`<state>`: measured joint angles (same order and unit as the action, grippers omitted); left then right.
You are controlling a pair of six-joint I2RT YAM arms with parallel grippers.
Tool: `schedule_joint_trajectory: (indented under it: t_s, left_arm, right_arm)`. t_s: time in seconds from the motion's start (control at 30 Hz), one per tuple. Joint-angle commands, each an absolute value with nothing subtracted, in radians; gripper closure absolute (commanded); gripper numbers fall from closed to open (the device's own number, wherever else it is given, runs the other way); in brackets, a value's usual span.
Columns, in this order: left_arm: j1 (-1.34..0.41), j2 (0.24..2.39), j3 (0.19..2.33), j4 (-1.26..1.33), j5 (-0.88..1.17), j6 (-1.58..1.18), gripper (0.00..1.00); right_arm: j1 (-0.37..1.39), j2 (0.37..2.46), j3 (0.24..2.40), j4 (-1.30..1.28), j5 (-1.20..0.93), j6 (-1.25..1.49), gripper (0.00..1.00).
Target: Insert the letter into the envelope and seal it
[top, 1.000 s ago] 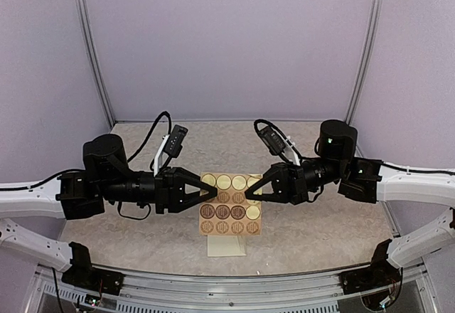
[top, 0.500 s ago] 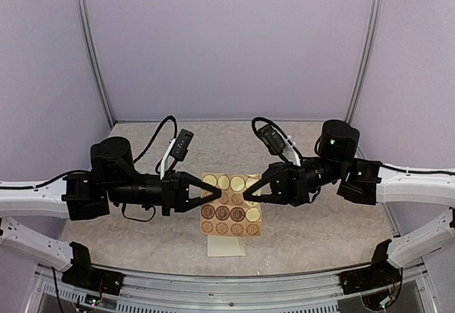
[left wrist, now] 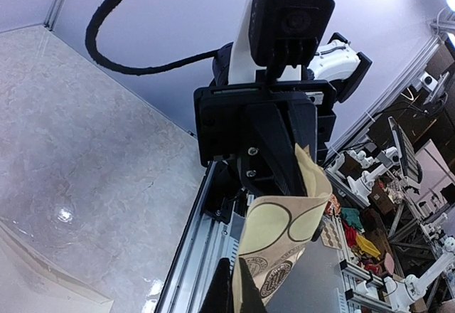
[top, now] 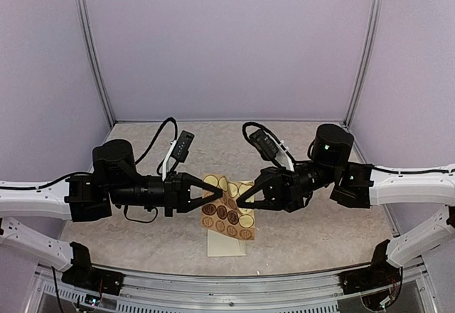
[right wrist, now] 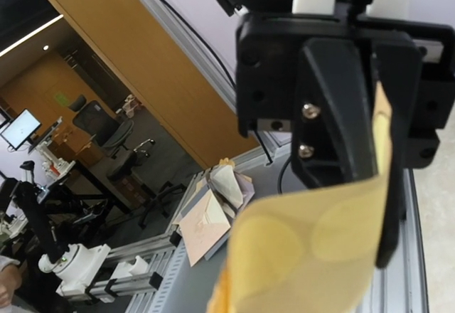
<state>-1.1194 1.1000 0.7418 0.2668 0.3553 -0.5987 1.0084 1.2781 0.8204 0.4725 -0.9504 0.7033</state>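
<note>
The envelope (top: 226, 247) is lying flat on the counter (top: 320, 231) near its front edge, about midway between the two arms; only its near end is showing in the top view, because the sticker sheet (top: 227, 212) is hanging above it and hiding the rest; neither arm is touching it.

The sticker sheet is being held up off the counter, skewed against the envelope's edges and bowing between the two holds; its round stickers are sitting in rows, pale blank circles toward the far side and dark brown printed ones toward the near side.

The left end effector (top: 219, 194) is reaching in from the left with its tips pressed together on the sheet's left part; in the left wrist view its fingers (left wrist: 222, 295) are pinching the sheet's edge at the bottom of the picture, and the paper is curling up and away from them. The right end effector (top: 239, 202) is coming in from the right, tip almost meeting tip with the left one, and is clamping the opposite part of the same sheet; in the right wrist view the yellow paper is filling the lower middle, though the right fingers themselves are not showing there.

Lilac walls (top: 227, 43) are closing in the counter on three sides.
</note>
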Motion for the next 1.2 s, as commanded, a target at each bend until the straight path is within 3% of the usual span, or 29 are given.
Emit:
schedule_joint_trajectory:
  t_s: [0.0,0.03,0.07,0.3,0.4,0.6,0.83,1.17]
  left_arm:
    - [-1.126,1.104,0.734,0.323,0.328,-0.604,1.0]
    - [-1.126,1.104,0.74,0.302,0.309,-0.598,0.99]
    - [-1.126,1.1,0.751,0.268,0.277,-0.587,0.86]
    - [-1.126,0.952,0.823,-0.067,-0.182,-0.52,0.37]
    - [-1.127,0.886,0.837,-0.144,-0.317,-0.523,0.34]
    - [-1.138,0.863,0.819,-0.071,-0.222,-0.533,0.34]
    - [-1.204,0.986,0.815,0.1,-0.065,-0.485,0.29]
    - [-1.238,1.108,0.861,0.143,-0.006,-0.439,0.2]
  right_arm:
    - [1.025,1.294,0.842,0.525,-0.952,0.72,1.0]
    - [1.025,1.289,0.843,0.515,-0.934,0.714,1.0]
    - [1.025,1.282,0.844,0.497,-0.903,0.706,1.0]
    - [1.014,1.199,0.863,0.253,-0.545,0.658,1.0]
    - [1.012,1.185,0.864,0.195,-0.426,0.657,1.0]
    - [1.013,1.206,0.871,0.206,-0.383,0.67,1.0]
    - [1.014,1.244,0.866,0.324,-0.474,0.706,1.0]
    - [1.026,1.269,0.856,0.486,-0.644,0.726,1.0]
